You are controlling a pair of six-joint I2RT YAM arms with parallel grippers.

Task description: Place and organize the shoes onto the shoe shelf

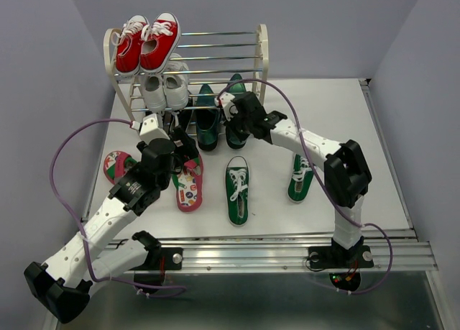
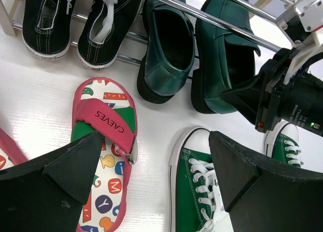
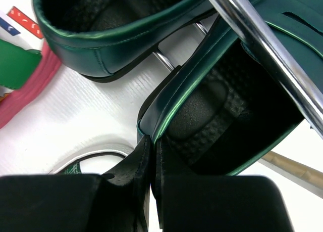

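At the centre of the overhead view, just below the shoe shelf (image 1: pixel 262 53), my right gripper (image 3: pixel 151 156) is pinched fully together on the heel rim of one of the dark green loafers (image 3: pixel 227 105), the one nearer the right of the frame. Its twin (image 2: pixel 166 45) sits just beside it on the left. Both point toe-first into the lowest tier, lying across the thin chrome rods with their heels out over the white table (image 1: pixel 374 172).

Left of centre, my left gripper (image 1: pixel 180 149) hangs above the table with its jaws spread as wide as they go and nothing between them. In its wrist view one finger (image 2: pixel 65 166) lies over a flip-flop (image 2: pixel 103 156) and the other over the toe of a green sneaker (image 2: pixel 194 191).

The second flip-flop (image 1: pixel 117 165) lies at the left of the table, partly under my left arm. The second green sneaker (image 1: pixel 302 177) lies at the right, partly under my right arm. All four of these shoes are on the table in front of the shelf.

On the shelf, red sneakers (image 1: pixel 147 42) fill the left of the top tier, white sneakers (image 1: pixel 164 89) sit below them, and black sneakers (image 2: pixel 75 19) stand on the lowest tier, left of the loafers.
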